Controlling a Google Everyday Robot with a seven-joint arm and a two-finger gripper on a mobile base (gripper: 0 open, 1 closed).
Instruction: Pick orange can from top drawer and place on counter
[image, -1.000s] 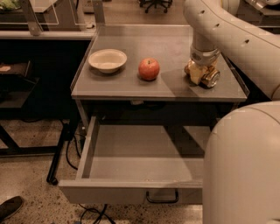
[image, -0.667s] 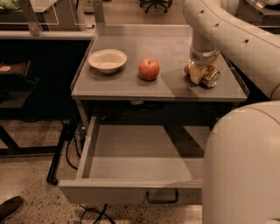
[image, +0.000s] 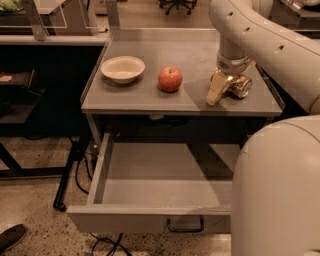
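Observation:
The orange can (image: 240, 85) lies on its side on the right part of the counter (image: 150, 97). My gripper (image: 227, 93) comes down from above and straddles the can. Its left finger (image: 215, 90) is splayed out to the left, apart from the can; the other finger is hidden behind the can. The gripper looks open and the can rests on the counter. The top drawer (image: 150, 217) is pulled out below the counter, and no object shows in the part I can see. Its dark handle (image: 185, 226) is on the front panel.
A red apple (image: 170, 78) sits mid-counter and a cream bowl (image: 122, 68) to its left. My arm's large white body (image: 277, 190) covers the drawer's right side. Cables and a dark stand are on the floor at left.
The gripper's left finger has spread well away from the can. The can stays on the counter. The apple, bowl and drawer have not moved.

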